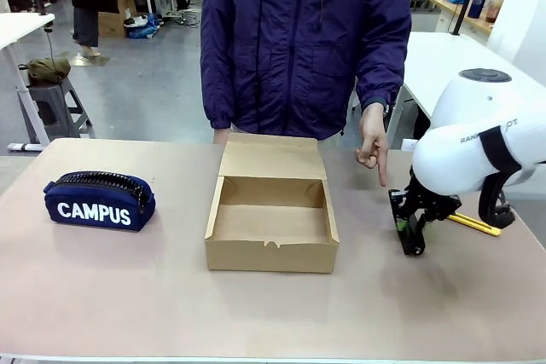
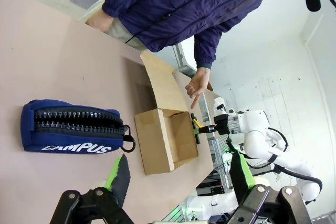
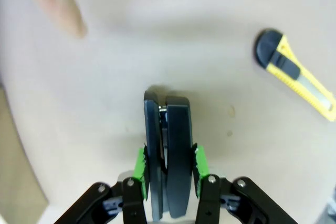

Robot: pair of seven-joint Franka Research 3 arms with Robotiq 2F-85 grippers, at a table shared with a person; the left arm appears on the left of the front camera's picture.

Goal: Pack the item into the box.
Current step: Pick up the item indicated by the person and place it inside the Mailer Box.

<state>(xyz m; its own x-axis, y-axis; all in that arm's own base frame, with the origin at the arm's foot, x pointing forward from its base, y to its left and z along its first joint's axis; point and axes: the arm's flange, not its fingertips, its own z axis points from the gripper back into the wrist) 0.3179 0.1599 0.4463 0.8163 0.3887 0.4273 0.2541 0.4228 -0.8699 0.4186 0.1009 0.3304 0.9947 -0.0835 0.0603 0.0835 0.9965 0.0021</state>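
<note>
The black stapler [image 3: 169, 150] is on its side between the green pads of my right gripper [image 3: 168, 163], which is shut on it. In the front view the right gripper [image 1: 412, 226] holds the stapler [image 1: 413, 243] low over the table, to the right of the box [image 1: 271, 249]. The brown cardboard box is open and empty, with its flap lid leaning back toward the person. My left gripper [image 2: 178, 171] is open and holds nothing, high above the table with the box [image 2: 157, 150] far below it.
The person's hand [image 1: 373, 147] points down just left of my right gripper. A yellow-and-black utility knife [image 1: 474, 224] lies behind the right gripper, also seen as the knife [image 3: 296, 72]. A navy CAMPUS pouch [image 1: 100, 201] lies at the left.
</note>
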